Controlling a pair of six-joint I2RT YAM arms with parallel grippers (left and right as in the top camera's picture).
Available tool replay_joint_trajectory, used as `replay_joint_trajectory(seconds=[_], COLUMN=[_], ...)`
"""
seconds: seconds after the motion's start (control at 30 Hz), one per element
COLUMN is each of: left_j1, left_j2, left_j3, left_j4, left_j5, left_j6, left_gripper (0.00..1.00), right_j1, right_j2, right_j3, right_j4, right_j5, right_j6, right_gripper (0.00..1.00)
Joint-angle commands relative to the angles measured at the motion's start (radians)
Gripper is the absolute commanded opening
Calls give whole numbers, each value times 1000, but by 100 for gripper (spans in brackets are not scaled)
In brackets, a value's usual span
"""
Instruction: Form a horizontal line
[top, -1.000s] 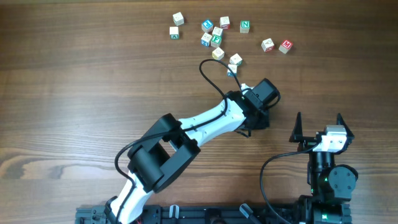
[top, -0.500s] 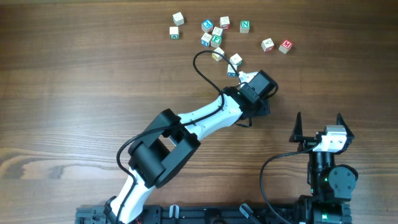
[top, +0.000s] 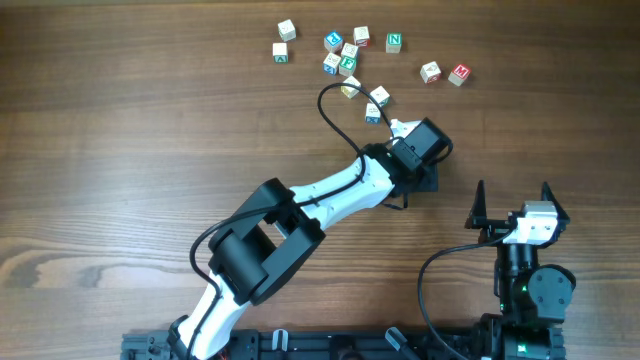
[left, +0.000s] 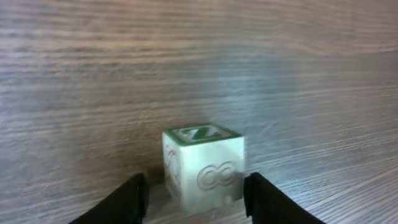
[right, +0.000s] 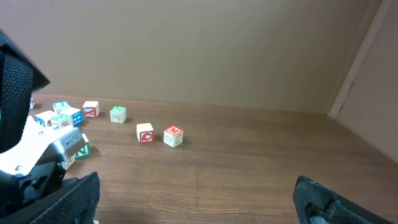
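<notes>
Several small pale wooden letter cubes lie loose at the far middle of the table; no touching row of three shows. My left gripper is open and is over the table short of the cluster's near edge. In the left wrist view a cube with a green top letter stands on the wood between my open fingers, with a gap on the left side only. My right gripper is open and empty near the front right, and its fingers frame bare wood.
Loose cubes: two at the far left, a tight group in the middle, a green one, and two red ones to the right, also in the right wrist view. The left arm lies diagonally across the table's middle.
My left gripper pushed up toward the cube cluster, then eased back slightly. The right arm has not moved.
</notes>
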Motion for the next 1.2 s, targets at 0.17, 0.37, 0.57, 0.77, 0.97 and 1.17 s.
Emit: replay_joint_trajectory(seconds=[0.17,0.37,0.57,0.77,0.97,1.17], left_j1=[67,105,103,95,87,84], left_j2=[-122,-259,-186,-99,-57,31], left_j3=[46,46,45,44,42,42], left_j4=[-213,-249,-212,-216,-221,-158], left_j5=[-103,-103,-44,218,268,331], left_j6=[47,126,159,352,410,415], left_gripper=[61,63,54,6,4,4], right_j1=[-6,-6,-6,-6,-6,-6], right_j2=[-5,-5,-5,-5,-5,-5], right_j3=[-1,-1,-1,-1,-1,-1], right_j4=[2,2,2,2,2,2], right_j5=[-15,-15,-15,-15,-15,-15], right_j6=[-8,-9,-9,-9,-9,-9], right_gripper=[100,100,100,100,100,100])
